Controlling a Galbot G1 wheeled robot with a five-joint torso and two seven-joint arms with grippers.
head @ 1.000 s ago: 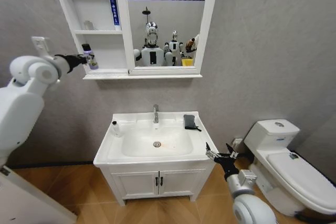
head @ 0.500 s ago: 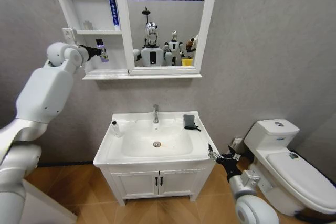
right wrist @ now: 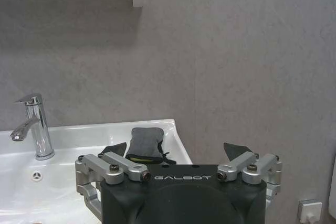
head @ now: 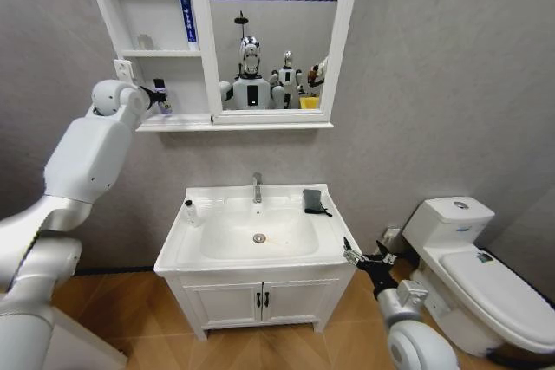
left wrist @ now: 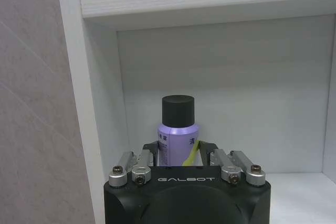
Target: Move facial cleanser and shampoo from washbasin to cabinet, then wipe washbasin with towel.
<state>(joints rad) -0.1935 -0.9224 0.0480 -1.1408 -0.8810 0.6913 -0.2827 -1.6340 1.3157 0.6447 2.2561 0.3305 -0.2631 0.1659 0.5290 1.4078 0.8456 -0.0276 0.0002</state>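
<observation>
One washbasin (head: 186, 244) with one tap (head: 257, 188). One cabinet (head: 106, 6) with three open shelves and one mirror (head: 286, 49). Two bottles: one purple with a black cap (left wrist: 178, 132) on the lowest shelf, one small and white (head: 191, 212) on the basin's rim. One blue tube (head: 186, 10) on a higher shelf. One towel (head: 313, 201). One toilet (head: 486, 288). Two vanity doors (head: 260, 303).

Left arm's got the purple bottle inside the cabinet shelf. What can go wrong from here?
1. The left hand holds the purple bottle close to the cabinet side wall; it might clip the wall on release or retreat.
2. The shelf above sits low over the cap, so lifting may knock it.
3. The right hand waits open near the washbasin corner.
</observation>
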